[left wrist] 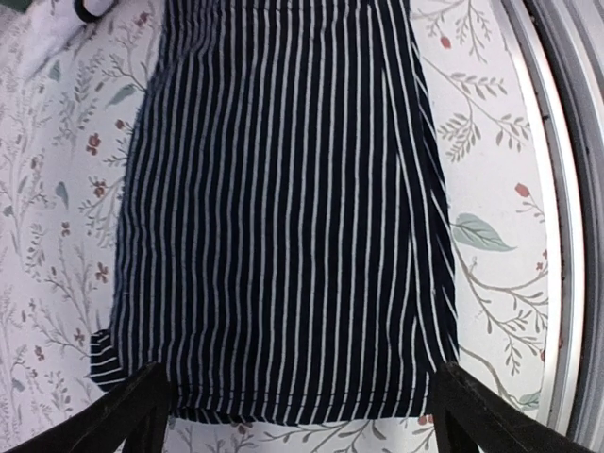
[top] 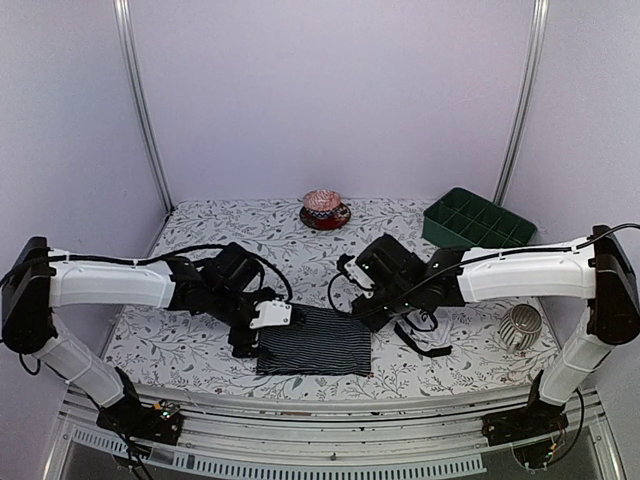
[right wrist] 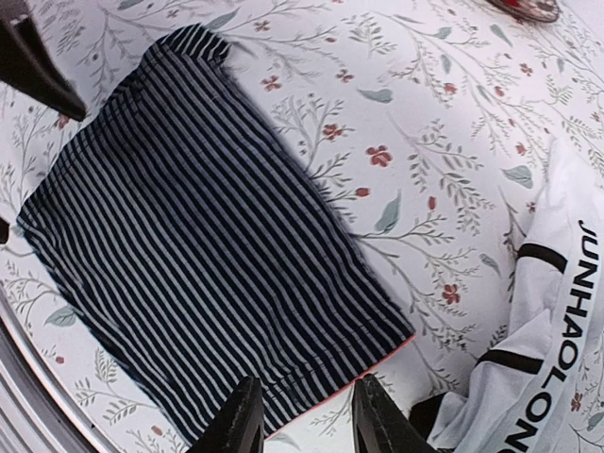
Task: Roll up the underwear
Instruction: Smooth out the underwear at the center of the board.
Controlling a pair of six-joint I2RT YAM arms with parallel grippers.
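The black briefs with thin grey stripes (top: 315, 345) lie flat, folded into a rectangle, near the table's front edge. They fill the left wrist view (left wrist: 283, 208) and lie left of centre in the right wrist view (right wrist: 198, 245). My left gripper (top: 250, 343) is wide open and empty at their left end, one finger (left wrist: 132, 415) by each corner. My right gripper (top: 368, 318) is open and empty over their right end, its fingers (right wrist: 236, 425) well above the hem. The white briefs with black trim and lettering (right wrist: 547, 330) (top: 425, 345) lie crumpled beside them, mostly under my right arm.
A red bowl on a saucer (top: 325, 208) stands at the back centre. A green compartment tray (top: 478, 220) is at the back right. A white ribbed object (top: 520, 325) sits at the right. The metal front rail (left wrist: 566, 189) runs close to the striped briefs.
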